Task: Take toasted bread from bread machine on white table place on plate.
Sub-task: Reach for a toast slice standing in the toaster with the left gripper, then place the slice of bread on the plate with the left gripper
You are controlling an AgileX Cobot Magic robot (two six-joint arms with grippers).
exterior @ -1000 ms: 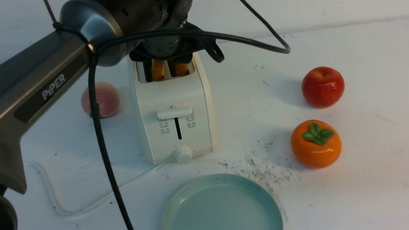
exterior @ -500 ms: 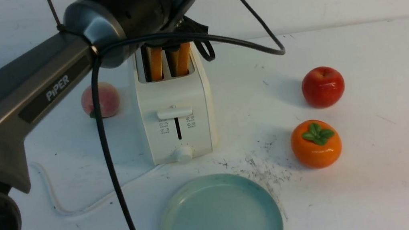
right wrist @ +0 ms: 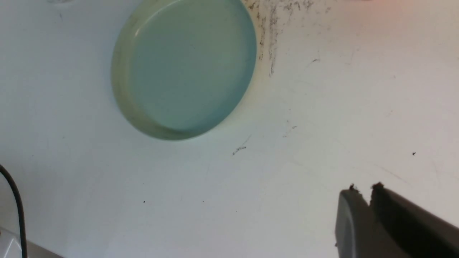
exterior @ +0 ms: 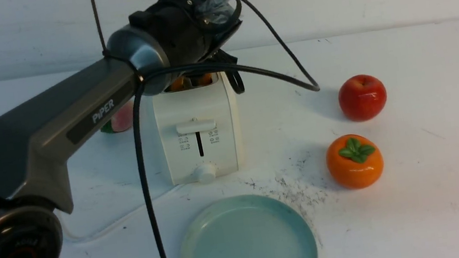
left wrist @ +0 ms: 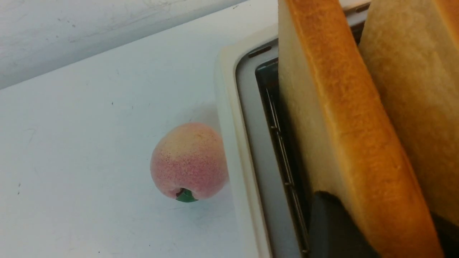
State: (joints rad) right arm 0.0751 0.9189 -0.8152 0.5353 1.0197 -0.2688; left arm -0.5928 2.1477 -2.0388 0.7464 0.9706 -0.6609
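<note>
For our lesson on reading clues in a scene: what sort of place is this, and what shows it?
Probably a robot lab bench staged as a breakfast counter: a toaster holding bread and a plate sit on a scuffed white table under a robot arm.

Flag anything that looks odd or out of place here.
Dark speckled smudges soil the white table between the plate and the persimmon. Nothing looks spilled or toppled.
</note>
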